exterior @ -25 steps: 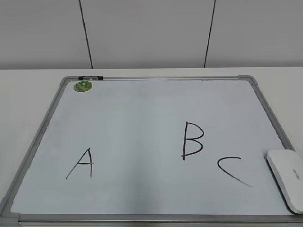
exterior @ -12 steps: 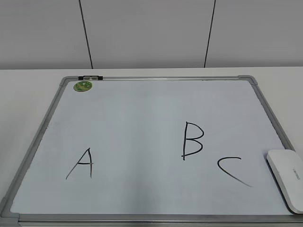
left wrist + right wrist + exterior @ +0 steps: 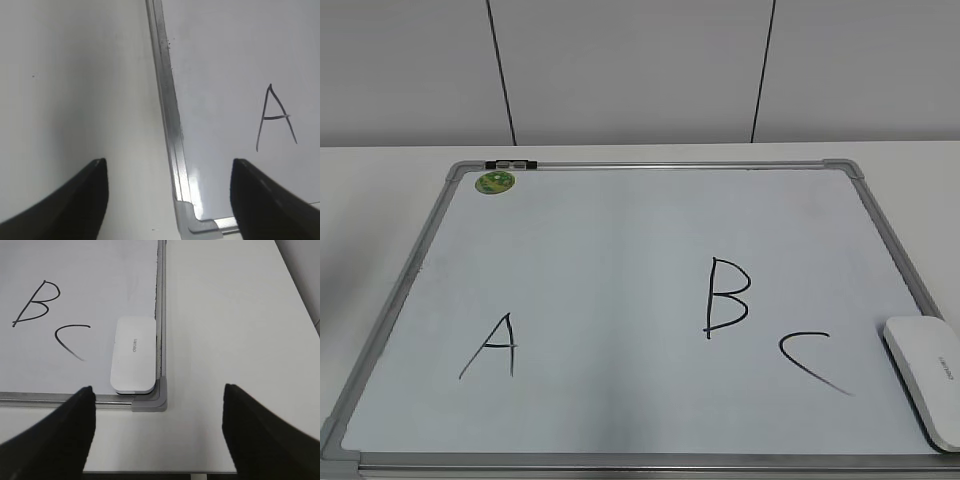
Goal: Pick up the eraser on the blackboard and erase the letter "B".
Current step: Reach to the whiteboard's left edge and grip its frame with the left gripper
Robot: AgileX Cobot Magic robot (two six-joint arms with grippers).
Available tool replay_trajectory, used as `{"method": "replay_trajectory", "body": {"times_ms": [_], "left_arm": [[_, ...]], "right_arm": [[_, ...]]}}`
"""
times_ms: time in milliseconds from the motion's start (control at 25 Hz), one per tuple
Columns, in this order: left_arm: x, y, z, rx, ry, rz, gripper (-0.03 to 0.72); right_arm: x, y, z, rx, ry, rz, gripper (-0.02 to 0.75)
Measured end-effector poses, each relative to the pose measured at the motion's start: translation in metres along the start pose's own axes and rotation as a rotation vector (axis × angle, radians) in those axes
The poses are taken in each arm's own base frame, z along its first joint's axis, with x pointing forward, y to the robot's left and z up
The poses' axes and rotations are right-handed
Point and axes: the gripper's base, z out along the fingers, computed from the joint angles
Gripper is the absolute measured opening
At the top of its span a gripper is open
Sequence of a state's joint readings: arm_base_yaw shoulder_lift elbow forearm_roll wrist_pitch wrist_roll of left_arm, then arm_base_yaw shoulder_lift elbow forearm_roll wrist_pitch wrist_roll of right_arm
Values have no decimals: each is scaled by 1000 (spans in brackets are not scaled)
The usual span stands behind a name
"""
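The blackboard (image 3: 620,230) is a white board with a silver frame, lying flat on the table. The black letter "B" (image 3: 726,297) is drawn right of its middle, also in the right wrist view (image 3: 36,302). The white eraser (image 3: 927,376) lies in the board's near right corner, beside the "C" (image 3: 812,361). In the right wrist view the eraser (image 3: 134,354) lies ahead of my open, empty right gripper (image 3: 157,415), which hovers over the table's front edge. My left gripper (image 3: 167,172) is open and empty above the board's near left corner (image 3: 197,222). Neither gripper shows in the exterior view.
A black "A" (image 3: 492,347) is on the board's left part, also in the left wrist view (image 3: 275,117). A round green sticker (image 3: 494,182) sits at the far left corner. White table (image 3: 225,315) surrounds the board; its front edge (image 3: 160,472) is close below the right gripper.
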State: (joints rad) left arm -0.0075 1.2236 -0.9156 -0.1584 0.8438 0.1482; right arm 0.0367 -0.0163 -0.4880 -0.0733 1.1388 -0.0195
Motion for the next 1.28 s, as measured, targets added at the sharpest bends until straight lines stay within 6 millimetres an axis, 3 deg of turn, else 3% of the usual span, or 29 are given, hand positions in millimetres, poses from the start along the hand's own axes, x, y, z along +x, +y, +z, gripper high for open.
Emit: {"method": "replay_trajectory", "body": {"times_ms": [320, 640, 1280], "left_arm": [[-40, 9, 73, 26, 179, 15, 550], [-45, 14, 141, 74, 300, -1, 543], [-48, 14, 147, 85, 292, 26, 517]], "right_arm": [[0, 0, 0, 0, 0, 0, 587], [0, 0, 0, 0, 0, 0, 587], [0, 0, 0, 0, 0, 0, 587]]}}
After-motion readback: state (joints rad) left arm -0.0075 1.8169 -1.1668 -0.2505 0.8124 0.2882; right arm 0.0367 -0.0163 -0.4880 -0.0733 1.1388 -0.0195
